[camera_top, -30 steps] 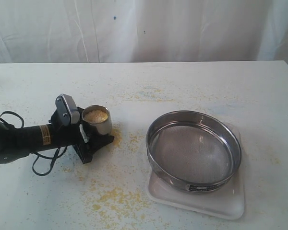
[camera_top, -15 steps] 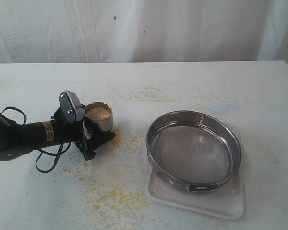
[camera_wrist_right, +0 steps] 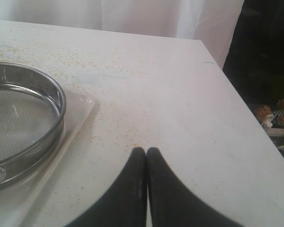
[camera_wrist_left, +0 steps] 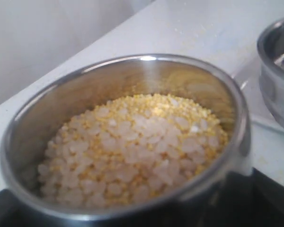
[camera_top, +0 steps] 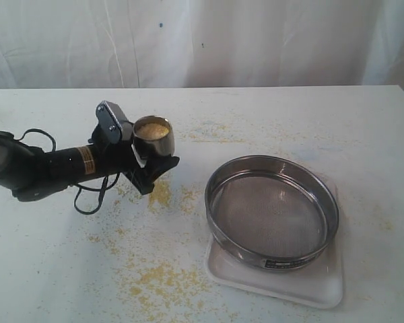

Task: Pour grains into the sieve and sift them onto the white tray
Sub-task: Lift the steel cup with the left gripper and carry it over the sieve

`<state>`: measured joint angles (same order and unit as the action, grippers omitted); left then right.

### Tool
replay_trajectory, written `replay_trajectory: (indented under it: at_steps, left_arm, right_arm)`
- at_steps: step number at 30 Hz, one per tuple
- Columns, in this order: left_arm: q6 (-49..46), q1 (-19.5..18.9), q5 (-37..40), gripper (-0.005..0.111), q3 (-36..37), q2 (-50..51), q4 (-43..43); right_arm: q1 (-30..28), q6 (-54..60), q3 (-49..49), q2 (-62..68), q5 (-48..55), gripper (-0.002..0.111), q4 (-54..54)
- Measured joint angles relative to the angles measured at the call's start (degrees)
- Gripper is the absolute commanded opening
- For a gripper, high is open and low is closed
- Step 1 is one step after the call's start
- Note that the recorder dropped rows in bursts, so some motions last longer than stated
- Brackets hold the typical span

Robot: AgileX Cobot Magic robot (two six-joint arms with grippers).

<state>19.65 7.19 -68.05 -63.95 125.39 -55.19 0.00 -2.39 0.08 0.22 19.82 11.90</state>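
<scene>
Grains [camera_wrist_left: 132, 146], whitish kernels mixed with finer yellow meal, are filling a small steel cup [camera_wrist_left: 132, 80] to a little over half its depth. The left gripper [camera_top: 147, 160] is clamping that cup from the sides with its black fingers closed against the wall, and is holding it upright, seemingly just clear of the tabletop [camera_top: 289, 121], well apart from the sieve [camera_top: 269, 208]. The sieve is sitting squarely on the white tray [camera_top: 323, 286] toward the right of the exterior view, its mesh showing bare. Loose yellow spill [camera_top: 158, 276] is lying scattered on the table between the cup and the tray. The right gripper [camera_wrist_right: 146, 156] is hovering over bare table beside the tray's far side, its two fingers pressing together tip to tip and gripping nothing.
</scene>
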Motion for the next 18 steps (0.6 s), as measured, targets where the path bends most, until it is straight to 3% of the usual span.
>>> replay_trajectory:
  at_steps: [11, 18]
  left_arm:
    - [7.50, 0.37, 0.22, 0.000, -3.20, -2.39, -1.43]
    - [13.00, 3.03, 0.24, 0.000, -3.42, -7.99, -4.73]
  right_arm:
    - [0.00, 0.00, 0.00, 0.00, 0.00, 0.000, 0.00]
    - [0.00, 0.00, 0.00, 0.00, 0.00, 0.000, 0.00]
